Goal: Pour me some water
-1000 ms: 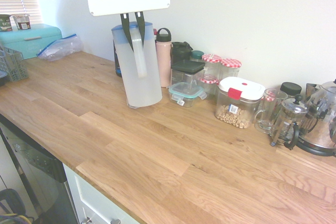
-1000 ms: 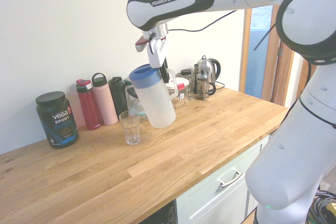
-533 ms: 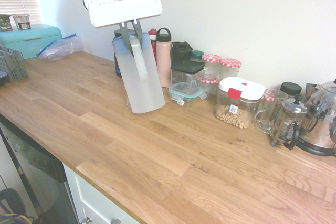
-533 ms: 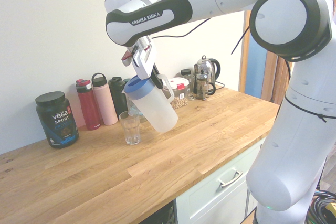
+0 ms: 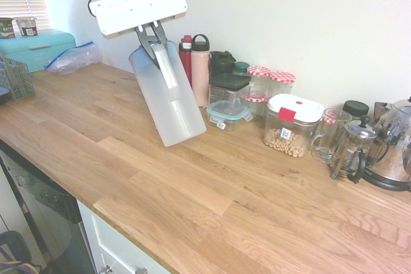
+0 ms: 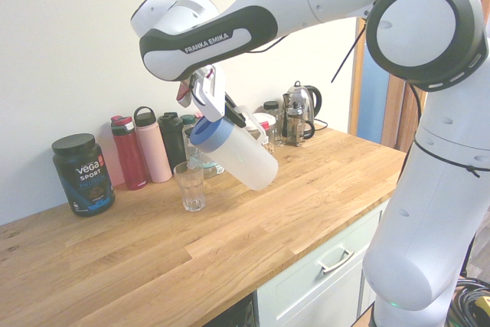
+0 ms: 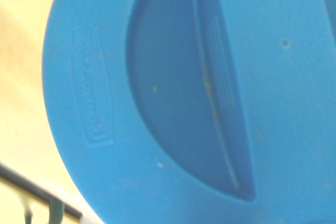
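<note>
A frosted white water pitcher point(image 5: 168, 101) point(image 6: 243, 158) with a blue lid point(image 6: 207, 132) hangs tilted above the wooden counter point(image 5: 192, 178). My gripper point(image 5: 149, 35) point(image 6: 228, 112) is shut on its handle point(image 5: 168, 72) near the top. The lid end leans toward an empty clear drinking glass point(image 6: 189, 186) that stands on the counter just below and to the side of it. No water is seen running. The blue lid point(image 7: 173, 98) fills the wrist view. The glass is hidden behind the pitcher in the first exterior view.
Along the wall stand bottles point(image 5: 200, 68), jars point(image 5: 281, 85), a lidded box of nuts point(image 5: 292, 125), a French press point(image 5: 350, 149) and a kettle point(image 5: 393, 149). A black protein tub point(image 6: 83, 173) stands near the glass. A teal bread box point(image 5: 38, 48) is at the far end.
The pitcher has tipped further over, its blue lid swinging down toward the glass and its base rising. The arm has rotated and shifted with it.
</note>
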{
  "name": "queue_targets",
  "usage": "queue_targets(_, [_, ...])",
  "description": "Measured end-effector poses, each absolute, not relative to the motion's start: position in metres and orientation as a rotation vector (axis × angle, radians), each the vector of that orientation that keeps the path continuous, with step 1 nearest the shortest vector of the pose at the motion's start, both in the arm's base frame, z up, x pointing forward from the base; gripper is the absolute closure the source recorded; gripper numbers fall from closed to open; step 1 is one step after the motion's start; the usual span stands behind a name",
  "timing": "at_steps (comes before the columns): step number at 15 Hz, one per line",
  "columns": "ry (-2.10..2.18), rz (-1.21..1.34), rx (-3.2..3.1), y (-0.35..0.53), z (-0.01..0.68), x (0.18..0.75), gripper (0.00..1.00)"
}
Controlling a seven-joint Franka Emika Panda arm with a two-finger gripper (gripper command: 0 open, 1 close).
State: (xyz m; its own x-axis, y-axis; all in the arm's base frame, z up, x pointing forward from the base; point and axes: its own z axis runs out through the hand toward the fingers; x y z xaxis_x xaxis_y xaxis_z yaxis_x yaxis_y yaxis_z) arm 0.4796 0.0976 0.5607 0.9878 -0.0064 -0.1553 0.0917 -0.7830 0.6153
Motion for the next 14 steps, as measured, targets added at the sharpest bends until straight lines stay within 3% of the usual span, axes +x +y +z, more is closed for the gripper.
queue_targets(14, [0.099,-0.369,2.211,0.122,0.527,0.512,1.0])
